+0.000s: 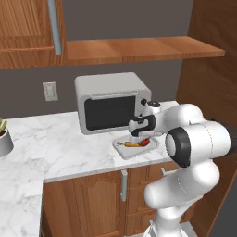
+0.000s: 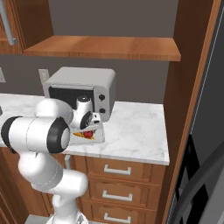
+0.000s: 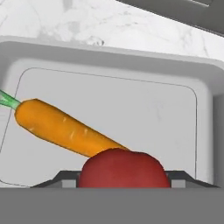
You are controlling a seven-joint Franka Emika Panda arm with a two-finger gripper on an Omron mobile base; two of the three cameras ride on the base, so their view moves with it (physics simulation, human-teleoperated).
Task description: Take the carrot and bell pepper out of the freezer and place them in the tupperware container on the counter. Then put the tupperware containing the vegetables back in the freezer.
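Hand view: the slim orange carrot (image 3: 65, 130), green at its thick end, lies slantwise on the floor of the light-grey tupperware container (image 3: 131, 74), its tip against the round dark-red bell pepper (image 3: 124, 168). The gripper (image 3: 124, 183) stands over the pepper; whether its jaws clasp it I cannot tell. The container sits near the counter's (image 1: 60, 148) front edge, before the microwave (image 1: 109, 102).

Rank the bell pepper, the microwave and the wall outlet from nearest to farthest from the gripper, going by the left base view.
1. bell pepper: in the tupperware container, right under the gripper.
2. microwave: on the counter, just behind the container.
3. wall outlet: on the back wall, far off to the left.
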